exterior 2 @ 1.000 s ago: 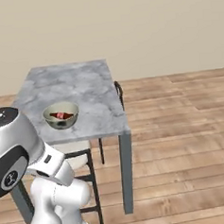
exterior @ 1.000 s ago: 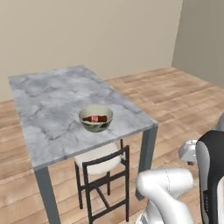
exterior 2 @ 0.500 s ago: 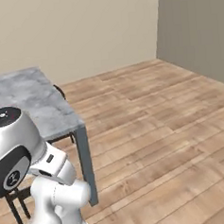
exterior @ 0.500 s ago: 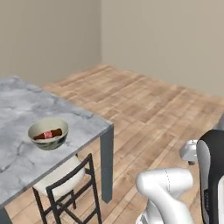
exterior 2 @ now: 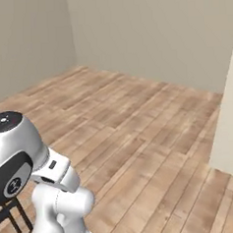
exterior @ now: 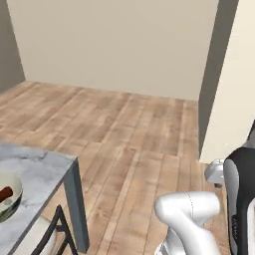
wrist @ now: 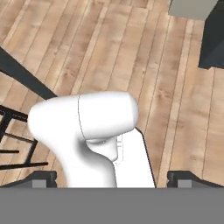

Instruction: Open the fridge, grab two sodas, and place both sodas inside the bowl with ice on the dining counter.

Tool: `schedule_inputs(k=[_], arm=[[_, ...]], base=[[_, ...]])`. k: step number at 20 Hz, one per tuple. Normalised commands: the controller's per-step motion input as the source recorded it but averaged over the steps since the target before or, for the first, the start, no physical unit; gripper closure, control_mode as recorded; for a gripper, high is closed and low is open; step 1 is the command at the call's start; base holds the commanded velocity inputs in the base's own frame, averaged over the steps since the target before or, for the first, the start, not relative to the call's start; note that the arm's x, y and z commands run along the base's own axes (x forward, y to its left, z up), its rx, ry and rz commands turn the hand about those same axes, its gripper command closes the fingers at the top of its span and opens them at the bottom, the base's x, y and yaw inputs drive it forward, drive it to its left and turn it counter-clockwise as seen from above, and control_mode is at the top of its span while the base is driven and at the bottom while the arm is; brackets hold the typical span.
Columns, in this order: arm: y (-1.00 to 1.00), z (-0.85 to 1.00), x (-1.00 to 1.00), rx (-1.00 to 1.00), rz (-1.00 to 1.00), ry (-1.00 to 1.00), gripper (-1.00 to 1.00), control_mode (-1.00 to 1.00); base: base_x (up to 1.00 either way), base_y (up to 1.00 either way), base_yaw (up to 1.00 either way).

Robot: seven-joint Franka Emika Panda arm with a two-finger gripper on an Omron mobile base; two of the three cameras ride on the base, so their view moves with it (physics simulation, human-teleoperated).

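The table (exterior: 42,172) with the marble top occupies the lower left corner of the left base view. The bowl (exterior: 7,195) sits on it at the frame's left edge, holding a brown soda bottle with a red label (exterior: 5,193). A dark chair (exterior: 57,234) stands beside the table leg. The gripper (wrist: 113,178) is spread wide, holding nothing, above wooden floor (exterior: 129,134).

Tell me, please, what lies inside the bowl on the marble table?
Inside the bowl, at the picture's left edge, lies one reddish-brown soda. The frame cuts off the rest of the bowl, hiding any ice or second soda.
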Motion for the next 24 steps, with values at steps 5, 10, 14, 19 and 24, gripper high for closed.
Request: schedule_inputs(k=[5, 10, 14, 19, 24], arm=[[0.00, 0.00, 0.00, 0.00, 0.00, 0.00, -1.00, 1.00], [0.00, 0.00, 0.00, 0.00, 0.00, 0.00, -1.00, 1.00], [0.00, 0.00, 0.00, 0.00, 0.00, 0.00, -1.00, 1.00], [0.00, 0.00, 0.00, 0.00, 0.00, 0.00, -1.00, 1.00], [0.00, 0.00, 0.00, 0.00, 0.00, 0.00, -1.00, 1.00]], base=[[-0.19, 0.00, -0.70], [-0.17, 0.00, -0.69], [-0.14, 0.00, -0.70], [-0.07, 0.00, -0.71], [0.00, 0.00, -0.73]])
